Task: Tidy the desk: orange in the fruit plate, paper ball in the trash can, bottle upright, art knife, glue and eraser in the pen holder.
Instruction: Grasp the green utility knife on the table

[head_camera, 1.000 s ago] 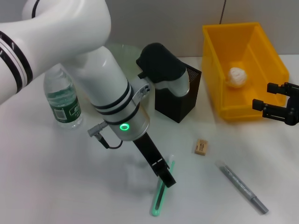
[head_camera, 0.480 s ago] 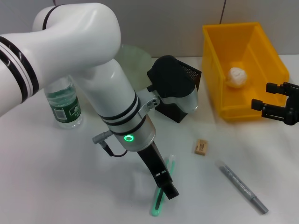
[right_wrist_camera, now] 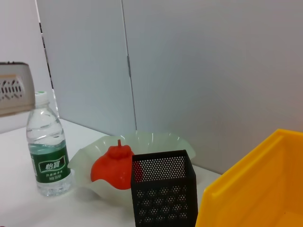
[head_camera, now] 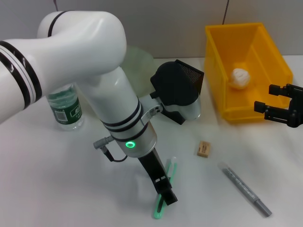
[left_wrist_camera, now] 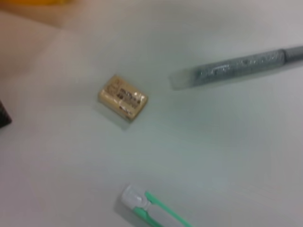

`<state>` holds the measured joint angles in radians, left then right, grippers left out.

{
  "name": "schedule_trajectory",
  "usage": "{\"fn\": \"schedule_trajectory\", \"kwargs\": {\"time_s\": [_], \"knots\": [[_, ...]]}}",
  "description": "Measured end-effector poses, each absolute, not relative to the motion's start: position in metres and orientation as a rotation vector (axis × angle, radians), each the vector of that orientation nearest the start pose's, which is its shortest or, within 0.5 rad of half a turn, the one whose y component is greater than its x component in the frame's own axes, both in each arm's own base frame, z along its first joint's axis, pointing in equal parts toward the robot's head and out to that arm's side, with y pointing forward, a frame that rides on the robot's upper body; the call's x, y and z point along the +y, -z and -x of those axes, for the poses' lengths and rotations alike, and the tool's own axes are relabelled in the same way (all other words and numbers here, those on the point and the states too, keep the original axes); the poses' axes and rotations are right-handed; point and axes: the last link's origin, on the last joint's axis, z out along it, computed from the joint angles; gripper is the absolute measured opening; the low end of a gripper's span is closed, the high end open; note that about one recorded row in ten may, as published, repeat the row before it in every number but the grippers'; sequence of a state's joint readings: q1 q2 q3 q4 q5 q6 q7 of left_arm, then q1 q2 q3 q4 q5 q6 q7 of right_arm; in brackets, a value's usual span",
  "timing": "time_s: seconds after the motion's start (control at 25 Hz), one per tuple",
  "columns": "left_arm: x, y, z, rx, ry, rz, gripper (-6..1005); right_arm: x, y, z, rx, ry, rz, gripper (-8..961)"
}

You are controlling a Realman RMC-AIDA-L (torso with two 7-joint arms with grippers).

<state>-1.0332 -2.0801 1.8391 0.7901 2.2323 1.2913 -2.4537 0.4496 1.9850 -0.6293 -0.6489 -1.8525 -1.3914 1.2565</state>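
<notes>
The green art knife (head_camera: pixel 164 194) (left_wrist_camera: pixel 152 211) lies near the table's front edge, and my left gripper (head_camera: pixel 166 193) is down right on top of it. To its right lie the tan eraser (head_camera: pixel 204 149) (left_wrist_camera: pixel 123 97) and the grey glue stick (head_camera: pixel 245 189) (left_wrist_camera: pixel 236 66). The black mesh pen holder (head_camera: pixel 185 74) (right_wrist_camera: pixel 163 194) stands behind my left arm. The paper ball (head_camera: pixel 240 78) sits inside the yellow trash can (head_camera: pixel 265 52). The bottle (head_camera: pixel 64 106) (right_wrist_camera: pixel 47 146) stands upright. The orange (right_wrist_camera: pixel 113 165) rests in the pale green fruit plate (right_wrist_camera: pixel 85 161). My right gripper (head_camera: pixel 279 105) hovers open, beside the trash can.
My large white left arm covers most of the fruit plate (head_camera: pixel 139 59) and part of the pen holder in the head view. The trash can's wall (right_wrist_camera: pixel 255 189) rises right beside the pen holder. Bare table lies at the front left.
My left arm has swung toward the front, and its gripper has slid a little nearer the table's front edge along the art knife. The right arm has not moved.
</notes>
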Motion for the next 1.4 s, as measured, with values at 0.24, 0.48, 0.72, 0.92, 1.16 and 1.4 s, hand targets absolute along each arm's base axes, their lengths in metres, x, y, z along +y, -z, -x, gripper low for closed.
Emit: {"fn": "schedule_trajectory", "kwargs": {"time_s": [0.24,0.48,0.72,0.92,1.16,1.4], "knots": [[0.354,0.120,0.115,-0.477,-0.752,2.965,799,0.346,-0.061,-0.313,0.561,-0.607,2.390,743],[0.356,0.118,0.115,-0.506,-0.741,2.962,799,0.354,-0.069,-0.305,0.615,-0.641,2.385,742],[0.356,0.117,0.117,-0.528,-0.745,2.961,799,0.363,-0.076,-0.295,0.669,-0.652,2.399,743],[0.355,0.117,0.117,-0.541,-0.748,2.964,799,0.369,-0.084,-0.288,0.737,-0.660,2.401,743],[0.356,0.116,0.118,-0.572,-0.734,2.962,799,0.378,-0.104,-0.269,0.830,-0.653,2.448,743],[0.357,0.116,0.117,-0.574,-0.729,2.958,799,0.390,-0.122,-0.254,0.916,-0.648,2.466,742]]}}
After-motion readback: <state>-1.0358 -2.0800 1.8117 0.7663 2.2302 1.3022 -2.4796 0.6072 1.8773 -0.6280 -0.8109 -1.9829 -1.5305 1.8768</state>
